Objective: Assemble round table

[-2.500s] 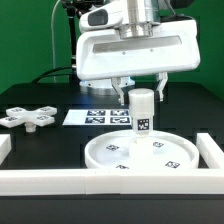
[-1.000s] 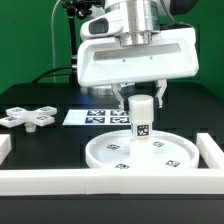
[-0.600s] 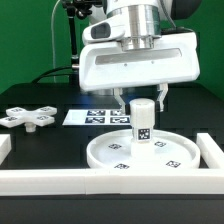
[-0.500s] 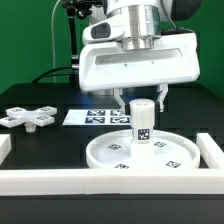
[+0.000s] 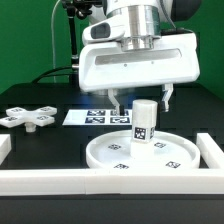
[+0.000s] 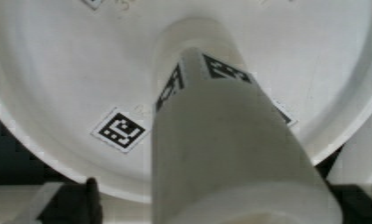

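As the leg (image 5: pixel 144 124) stands upright at the centre of the round disc (image 5: pixel 97 156), I judge the leg-fitting step to be in hand; whether it is fully seated I cannot tell. My tool (image 5: pixel 142 103) is spread wide, its fingers flanking the leg's upper end without touching it, and it holds nothing. The next move calls for grasping the leg again; the cross-shaped base (image 5: pixel 28 117) lies well apart on the surface (image 5: pixel 50 142).

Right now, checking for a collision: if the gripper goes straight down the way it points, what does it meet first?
Probably the leg: it stands upright on the disc, right under the open gripper, between its fingers. Depth is unclear.
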